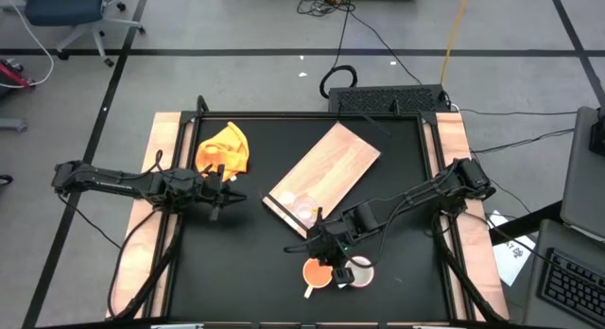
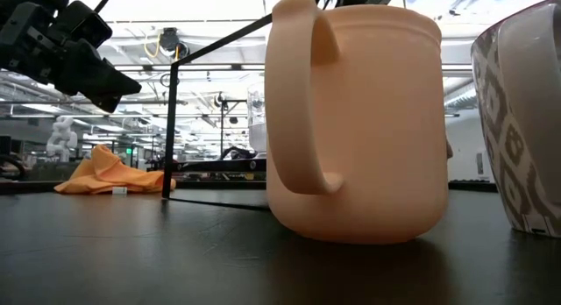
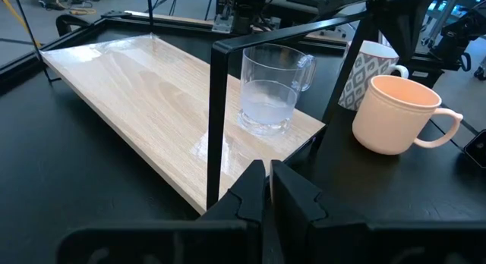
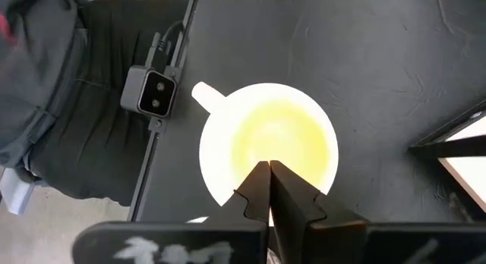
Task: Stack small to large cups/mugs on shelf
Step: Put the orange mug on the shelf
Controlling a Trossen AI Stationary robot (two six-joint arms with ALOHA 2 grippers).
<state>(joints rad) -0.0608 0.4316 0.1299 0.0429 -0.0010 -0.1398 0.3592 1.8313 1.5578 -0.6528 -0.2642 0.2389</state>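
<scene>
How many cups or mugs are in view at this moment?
3. The clear glass cup stands on the wooden shelf near its end. The yellow-orange mug and the patterned white mug stand side by side on the black tabletop beside the shelf. None seems hidden.

Black table [image 1: 246, 263] carries shelf [image 1: 331, 168], yellow-orange mug [image 1: 317, 271], white mug [image 1: 360, 270], cloth [image 1: 225, 147].

The shelf [image 1: 326, 173] lies bare past the glass cup [image 1: 304, 212] (black frame posts [image 3: 218, 127] flank that end).

Glass cup [image 3: 269, 89] on the shelf [image 3: 144, 105]; two mugs [image 1: 333, 272] beside it on table.
</scene>
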